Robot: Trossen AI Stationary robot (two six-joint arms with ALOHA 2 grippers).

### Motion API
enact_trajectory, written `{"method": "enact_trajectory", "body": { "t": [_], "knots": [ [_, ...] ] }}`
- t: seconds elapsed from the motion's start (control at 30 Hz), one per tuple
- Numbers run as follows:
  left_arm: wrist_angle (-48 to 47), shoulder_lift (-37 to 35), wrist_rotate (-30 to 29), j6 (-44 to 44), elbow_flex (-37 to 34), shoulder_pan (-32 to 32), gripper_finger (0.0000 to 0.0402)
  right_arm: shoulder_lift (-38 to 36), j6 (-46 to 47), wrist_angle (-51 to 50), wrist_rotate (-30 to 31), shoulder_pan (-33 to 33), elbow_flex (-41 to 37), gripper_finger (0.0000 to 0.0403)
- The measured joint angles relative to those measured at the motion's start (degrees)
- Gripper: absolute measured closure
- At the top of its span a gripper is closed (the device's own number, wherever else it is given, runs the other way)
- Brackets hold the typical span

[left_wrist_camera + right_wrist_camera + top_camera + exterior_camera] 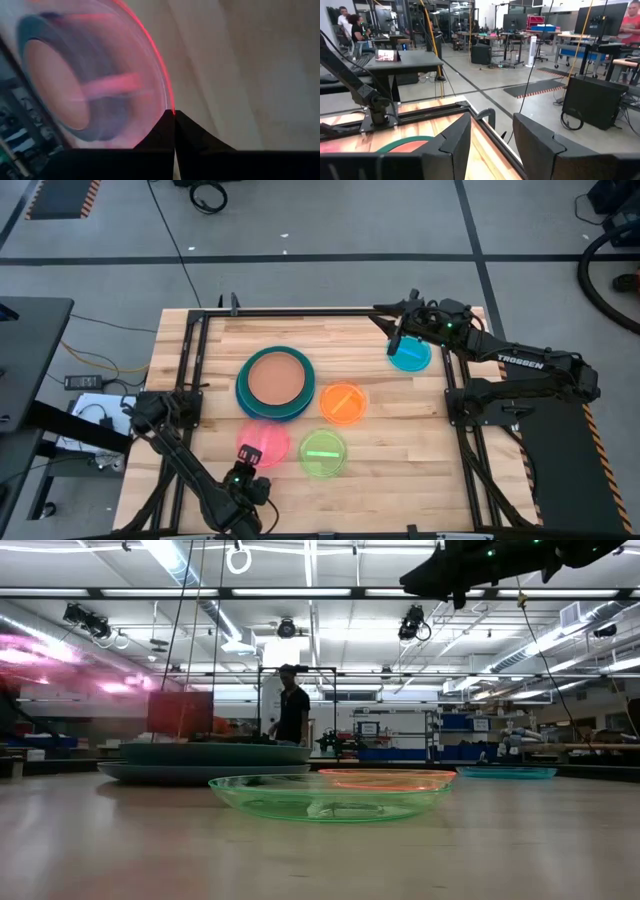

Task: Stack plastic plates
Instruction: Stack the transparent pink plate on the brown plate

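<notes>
A brown plate tops a stack of large blue and teal plates (275, 380) at mid-table. The orange plate (343, 402), green plate (322, 452) and cyan plate (409, 354) lie flat on the wood. My left gripper (246, 472), at the near edge, is shut on the pink plate (263, 442). My right gripper (394, 332) hangs open and empty, raised over the cyan plate's left rim; its fingers show apart in the right wrist view (492, 145). My left gripper pinches the pink plate's near rim (171, 107) between its two shut fingertips, coming from the table's near side. The plate shows as a pink haze high in the low view (45, 655), so its near side is raised. Whether its far edge rests on the table, I cannot tell.
A black frame (300, 311) borders the table's far and side edges. Bare wood lies to the right of the orange and green plates (410, 430). People stand in the room beyond the table (292, 705).
</notes>
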Motion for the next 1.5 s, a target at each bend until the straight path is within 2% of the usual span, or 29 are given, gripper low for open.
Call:
{"method": "enact_trajectory", "body": {
  "t": [0.17,0.33,0.53,0.73,1.0,1.23,1.5],
  "knots": [
    [-3.8,-0.1,-2.7,0.4,4.3,0.5,0.0396,0.0,0.5,-0.9,0.0,0.0,0.0,0.0245],
    [-5.4,-0.2,-6.5,0.4,4.4,1.6,0.0396,0.0,0.5,-0.9,-0.6,0.0,0.0,0.0245],
    [-5.5,-0.3,-9.1,0.6,0.3,5.1,0.0395,0.0,0.5,-0.9,-1.1,0.0,0.0,0.0245],
    [-4.6,-3.0,-11.1,0.4,-8.9,8.8,0.0395,0.0,0.4,-0.9,-1.1,0.0,0.0,0.0245],
    [8.7,-12.6,-13.6,6.1,-22.8,13.1,0.0395,0.0,0.3,-0.9,-1.3,0.1,0.0,0.0245],
    [23.2,-20.1,-14.1,17.5,-33.0,18.6,0.0395,0.0,0.5,-1.0,-1.5,0.1,0.0,0.0245],
    [34.9,-22.7,-13.1,27.2,-41.0,26.4,0.0395,0.0,0.5,-2.3,-1.6,0.2,0.0,0.0245]
  ]
}}
